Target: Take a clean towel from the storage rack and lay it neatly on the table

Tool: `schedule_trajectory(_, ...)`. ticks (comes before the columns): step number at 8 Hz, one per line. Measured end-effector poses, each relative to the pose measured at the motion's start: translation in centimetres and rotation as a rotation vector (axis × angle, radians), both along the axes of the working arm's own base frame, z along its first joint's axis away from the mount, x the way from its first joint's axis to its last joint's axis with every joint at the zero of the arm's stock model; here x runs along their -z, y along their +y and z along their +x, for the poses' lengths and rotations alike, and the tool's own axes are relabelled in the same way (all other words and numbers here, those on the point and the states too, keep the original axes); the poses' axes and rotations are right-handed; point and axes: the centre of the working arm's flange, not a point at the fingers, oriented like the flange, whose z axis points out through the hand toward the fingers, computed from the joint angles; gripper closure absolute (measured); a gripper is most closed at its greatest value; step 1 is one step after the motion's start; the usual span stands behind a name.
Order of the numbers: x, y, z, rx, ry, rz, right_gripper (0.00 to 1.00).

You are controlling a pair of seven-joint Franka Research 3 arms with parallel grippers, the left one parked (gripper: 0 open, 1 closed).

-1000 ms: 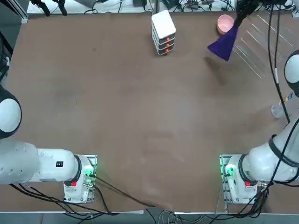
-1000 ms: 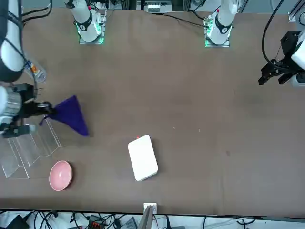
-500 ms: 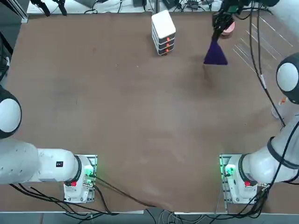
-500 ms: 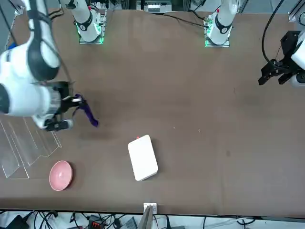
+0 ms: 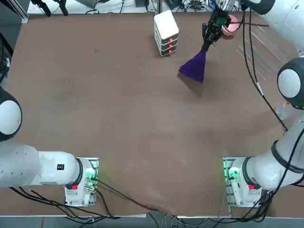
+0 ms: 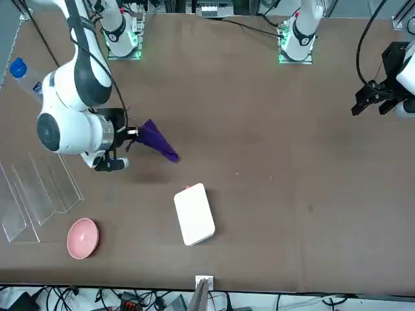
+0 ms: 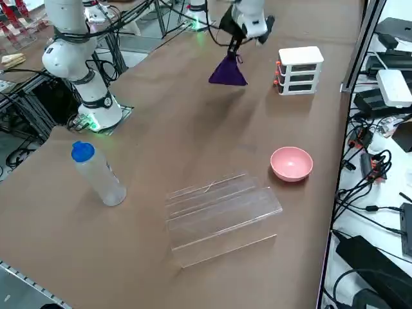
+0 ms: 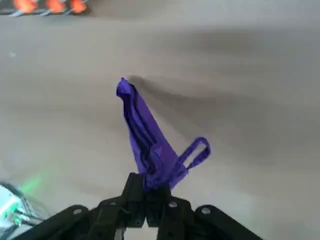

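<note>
The deep purple towel (image 5: 194, 67) hangs bunched from my right gripper (image 5: 207, 43), which is shut on its upper corner above the brown table (image 5: 118, 114). In the front view the towel (image 6: 157, 141) trails from the gripper (image 6: 131, 133). From the right side the towel (image 7: 226, 72) dangles beside the white stacked box. The wrist view shows the cloth (image 8: 148, 145) pinched between my fingers (image 8: 134, 192), with a small loop sticking out. The see-through storage rack (image 7: 219, 209) stands empty at the table's right edge, well clear of the gripper.
A white stacked box with orange marks (image 5: 166, 32) stands at the far edge, just left of the towel. A small pink bowl (image 5: 231, 24) sits beside the rack (image 5: 266, 45). A plastic bottle with a blue cap (image 7: 98, 173) stands near the right edge.
My right gripper has carried the towel away from the rack, leftward in the top view past the pink bowl, to a spot near the white box.
</note>
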Motion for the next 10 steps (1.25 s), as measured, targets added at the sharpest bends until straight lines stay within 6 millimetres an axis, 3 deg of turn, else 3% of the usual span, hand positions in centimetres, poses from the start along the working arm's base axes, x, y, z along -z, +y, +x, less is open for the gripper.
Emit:
schedule_trajectory(1,3.3,-2.5,-0.3,0.053,0.019,-0.016,0.97)
schedule_trajectory(3,9.8,-10.2,-0.7,0.110,-0.004,-0.036,0.97)
schedule_trajectory(4,12.0,-14.1,-0.7,0.134,-0.025,-0.049,0.97)
schedule_trajectory(6,13.3,-19.4,-0.1,0.165,-0.070,-0.102,0.97)
schedule_trajectory(8,14.8,-21.0,0.1,0.173,-0.088,-0.130,0.96)
schedule_trajectory(10,15.6,-21.3,0.5,0.110,-0.116,-0.194,0.64)
